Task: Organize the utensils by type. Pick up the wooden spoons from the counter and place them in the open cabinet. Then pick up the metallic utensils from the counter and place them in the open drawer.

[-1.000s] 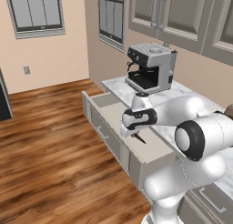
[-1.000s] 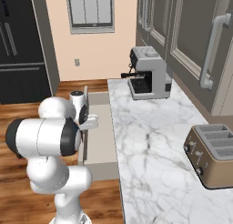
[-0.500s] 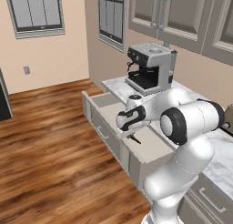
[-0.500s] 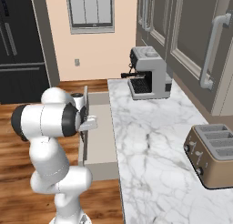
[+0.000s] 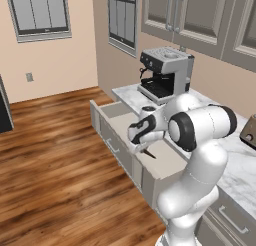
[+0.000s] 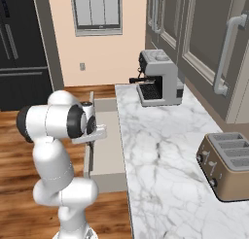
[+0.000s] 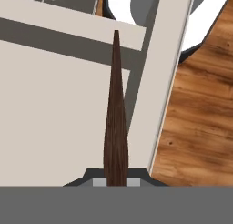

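the gripper (image 5: 141, 149) hung over the open drawer (image 5: 120, 121), its jaws clamped on a thin dark-handled utensil (image 7: 115, 123) that stuck out past the fingertips. in the hand view the utensil tapered to a point that lay across the drawer's pale side wall (image 7: 159, 82), with the bare drawer floor (image 7: 50, 109) to one side of it and the wooden floorboards (image 7: 200, 114) beyond the front wall on the other. in the left base view the utensil's dark end (image 5: 149, 153) showed just under the hand, above the drawer's flat floor and near its front edge, apart from the walls. the drawer stood pulled out from under the white marble counter (image 6: 160, 150), and in the right base view the hand sat by the drawer's outer wall (image 6: 88, 155). on the counter a coffee machine (image 6: 156, 77) stood at the far end and a toaster (image 6: 227, 164) near the right edge, well apart, with bare marble between them.
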You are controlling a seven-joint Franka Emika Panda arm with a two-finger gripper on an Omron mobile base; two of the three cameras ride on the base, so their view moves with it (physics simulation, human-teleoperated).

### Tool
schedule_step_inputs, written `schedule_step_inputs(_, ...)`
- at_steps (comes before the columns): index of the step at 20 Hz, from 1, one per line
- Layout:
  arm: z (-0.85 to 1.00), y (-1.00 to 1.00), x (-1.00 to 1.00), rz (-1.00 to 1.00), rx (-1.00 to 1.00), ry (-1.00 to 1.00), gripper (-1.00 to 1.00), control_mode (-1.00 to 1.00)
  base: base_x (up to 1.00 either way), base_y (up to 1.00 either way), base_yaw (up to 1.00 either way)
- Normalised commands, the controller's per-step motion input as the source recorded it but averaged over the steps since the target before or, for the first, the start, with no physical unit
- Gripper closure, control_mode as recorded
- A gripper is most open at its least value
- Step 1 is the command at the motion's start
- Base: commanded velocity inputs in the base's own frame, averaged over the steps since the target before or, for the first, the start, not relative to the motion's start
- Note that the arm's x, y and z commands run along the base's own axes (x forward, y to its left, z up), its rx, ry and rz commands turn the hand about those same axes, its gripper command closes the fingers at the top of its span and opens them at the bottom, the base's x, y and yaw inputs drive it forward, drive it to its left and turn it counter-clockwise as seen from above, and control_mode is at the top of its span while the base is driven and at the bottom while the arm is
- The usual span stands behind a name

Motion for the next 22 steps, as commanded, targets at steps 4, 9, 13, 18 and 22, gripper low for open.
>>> schedule_step_inputs(4,0.02,-0.30,0.01,0.03,0.00,-0.01,1.00,-1.00,0.00,0.00,0.00)
schedule_step_inputs(9,-0.33,-0.12,0.22,0.05,0.00,0.00,1.00,-1.00,0.00,0.00,0.00)
schedule_step_inputs(13,-0.40,-0.11,0.29,0.10,0.00,0.00,1.00,-1.00,0.00,0.00,0.00)
schedule_step_inputs(18,-0.33,-0.01,0.11,0.07,0.00,0.00,1.00,-1.00,0.00,0.00,0.00)
schedule_step_inputs(22,-0.38,0.28,-0.02,0.04,-0.06,0.00,1.00,-1.00,0.00,0.00,0.00)
